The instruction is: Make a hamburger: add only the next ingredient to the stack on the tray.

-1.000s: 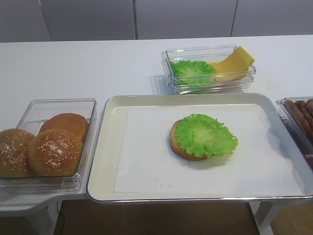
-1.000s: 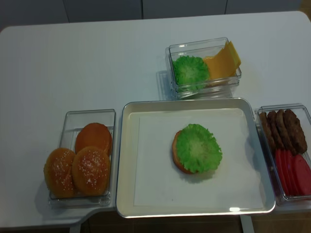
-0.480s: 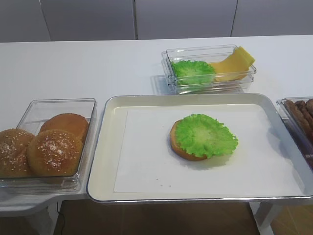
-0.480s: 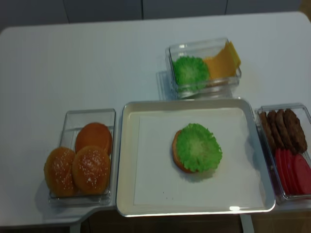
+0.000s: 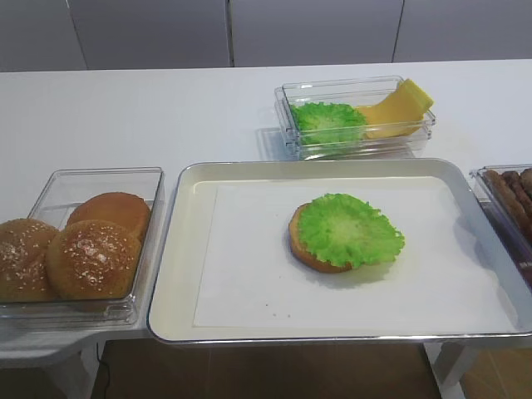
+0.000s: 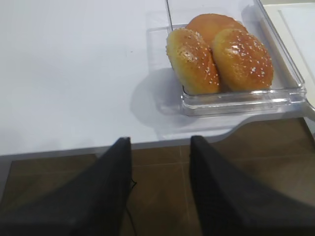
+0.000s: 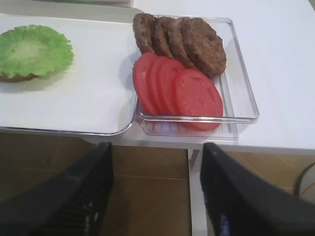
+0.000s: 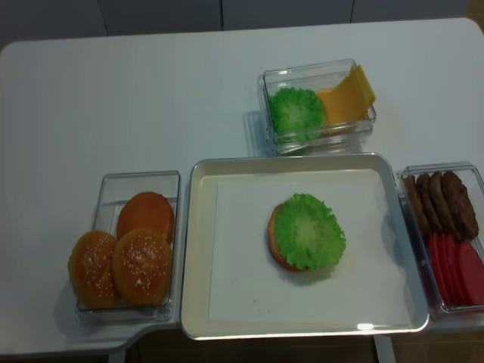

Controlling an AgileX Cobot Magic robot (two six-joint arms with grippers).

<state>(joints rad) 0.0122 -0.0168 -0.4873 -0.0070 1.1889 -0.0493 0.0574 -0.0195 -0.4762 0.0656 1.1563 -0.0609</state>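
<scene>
A bright green ruffled lettuce leaf (image 5: 349,229) lies on the round bun bottom half (image 5: 301,248), overhanging it to the right, near the middle of the paper-lined silver tray (image 5: 184,249). The right wrist view shows the same leaf (image 7: 32,49) at upper left. My right gripper (image 7: 156,147) hangs open and empty just off the table's front edge, in front of the patty and tomato container. Off the table's front left, my left gripper (image 6: 160,140) is open and empty too, in front of the bun container. Neither gripper appears in the exterior views.
A clear container (image 5: 357,116) behind the tray holds another lettuce leaf (image 5: 327,120) and yellow cheese (image 5: 399,108). Sesame buns (image 5: 91,258) fill a container left of the tray. On the right, a container (image 7: 241,98) holds brown patties (image 7: 197,42) and tomato slices (image 7: 182,91).
</scene>
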